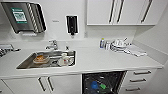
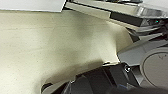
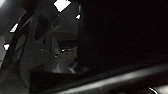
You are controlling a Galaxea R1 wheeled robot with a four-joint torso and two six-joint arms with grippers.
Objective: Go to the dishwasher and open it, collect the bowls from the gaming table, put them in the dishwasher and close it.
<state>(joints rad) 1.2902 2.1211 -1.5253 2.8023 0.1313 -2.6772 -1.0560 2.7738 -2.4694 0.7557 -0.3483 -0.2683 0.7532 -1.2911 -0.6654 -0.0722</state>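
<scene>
I face the counter [image 1: 105, 60] from above. The dishwasher [image 1: 103, 82] sits under it, between the white doors [image 1: 45, 83] and the drawers [image 1: 140, 80], and its cavity is open and dark. Inside, on the rack, lies 1 blue bowl [image 1: 94, 85] with a small green item [image 1: 103, 86] just beside it. I cannot tell whether a 2nd bowl is there, or which way up the blue one lies.

Pincers — in both wrist views the fingers are not readable, so I cannot tell whether either is spread or pressed together. The left wrist looks down on pale floor [image 2: 50, 50]; the right wrist looks into something dark with faint rack-like shapes.

Handling, judged: the bowl looks like thin plastic, so light, stiff enough, smooth and a bit slippery, not fragile. Best hold is a pinch across the rim, 1 finger inside and 1 outside. It is round, with no long axis; only the facing of the opening matters.

The dishwasher's long axis runs along the counter front, and its mouth faces me. The door will be heavier and hinged low — take it at the bar handle on its top edge, which is out of frame here.

The sink [image 1: 25, 65] to the left holds other dishes.
</scene>
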